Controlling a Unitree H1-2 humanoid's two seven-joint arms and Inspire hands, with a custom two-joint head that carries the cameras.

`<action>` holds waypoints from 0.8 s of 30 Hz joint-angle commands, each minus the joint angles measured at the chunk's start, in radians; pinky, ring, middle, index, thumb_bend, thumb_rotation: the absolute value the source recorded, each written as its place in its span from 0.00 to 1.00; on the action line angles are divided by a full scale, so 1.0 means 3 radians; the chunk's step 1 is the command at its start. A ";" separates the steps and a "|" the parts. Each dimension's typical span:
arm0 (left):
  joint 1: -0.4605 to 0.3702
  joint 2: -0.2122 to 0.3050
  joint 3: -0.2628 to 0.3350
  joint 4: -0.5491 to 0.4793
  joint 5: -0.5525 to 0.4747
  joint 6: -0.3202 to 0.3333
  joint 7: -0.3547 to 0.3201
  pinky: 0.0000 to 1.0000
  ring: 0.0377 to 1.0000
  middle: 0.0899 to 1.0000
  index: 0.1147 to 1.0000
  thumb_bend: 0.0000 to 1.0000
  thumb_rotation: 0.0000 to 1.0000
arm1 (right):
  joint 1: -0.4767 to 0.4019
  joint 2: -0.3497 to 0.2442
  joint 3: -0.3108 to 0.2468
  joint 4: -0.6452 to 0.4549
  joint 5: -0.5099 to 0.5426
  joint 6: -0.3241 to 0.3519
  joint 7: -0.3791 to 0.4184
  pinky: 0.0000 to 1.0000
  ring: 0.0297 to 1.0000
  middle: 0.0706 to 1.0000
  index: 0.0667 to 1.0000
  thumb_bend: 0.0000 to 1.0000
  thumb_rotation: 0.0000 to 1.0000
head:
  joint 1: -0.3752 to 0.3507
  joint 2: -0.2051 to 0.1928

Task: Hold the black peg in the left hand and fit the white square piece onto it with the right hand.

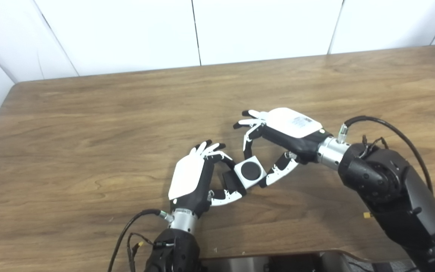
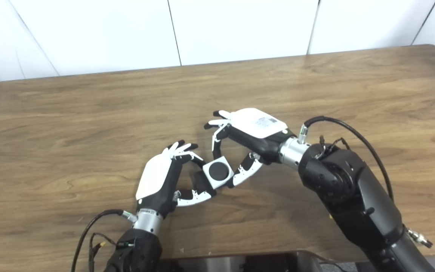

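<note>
Peg [image 1: 231, 180] and square piece [image 1: 250, 172] — between both hands.

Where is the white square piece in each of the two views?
Left eye view: white square piece, a little right of centre, between the two robot hands.
Right eye view: same piece, at centre.
Shared landmark: the right robot hand, up and right of it.

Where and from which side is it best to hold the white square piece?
Grip the white square piece by two opposite flat edges, coming from its right, as the right hand does. Its left adjoins the black peg in the left hand, and its round dark center should probably stay uncovered.
</note>
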 commanded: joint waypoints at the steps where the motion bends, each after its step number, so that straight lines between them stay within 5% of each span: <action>1: -0.0015 -0.0021 -0.0005 -0.0094 0.0042 -0.0030 0.0004 0.98 0.96 0.85 0.43 0.50 0.08 | -0.0080 -0.0039 -0.0049 -0.0037 0.0002 -0.0108 -0.0098 0.95 1.00 0.90 0.46 0.52 0.15 | 0.0002 0.0001; 5: -0.0015 -0.0020 -0.0001 -0.0078 0.0055 -0.0045 0.0021 0.97 0.96 0.85 0.43 0.50 0.08 | -0.0076 -0.0038 -0.0051 -0.0021 -0.0014 -0.0110 -0.0093 0.95 0.99 0.90 0.46 0.52 0.16 | -0.0002 0.0003; 6: -0.0015 -0.0023 0.0000 -0.0075 0.0053 -0.0045 0.0025 0.97 0.96 0.85 0.42 0.50 0.08 | -0.0077 -0.0038 -0.0052 -0.0020 -0.0016 -0.0106 -0.0089 0.95 0.99 0.90 0.56 0.74 0.24 | -0.0002 0.0003; 9: -0.0006 -0.0031 0.0006 -0.0064 0.0034 -0.0050 0.0036 0.98 0.95 0.84 0.42 0.50 0.08 | -0.0086 -0.0049 -0.0041 -0.0020 -0.0029 -0.0057 -0.0027 0.96 1.00 0.91 0.67 0.91 0.33 | 0.0000 0.0003; 24: -0.0008 -0.0013 0.0002 -0.0092 0.0107 -0.0002 -0.0034 0.97 0.95 0.84 0.43 0.50 0.09 | -0.0072 -0.0040 -0.0044 -0.0014 -0.0069 0.0035 0.0058 0.95 1.00 0.92 0.73 0.98 0.37 | 0.0002 0.0004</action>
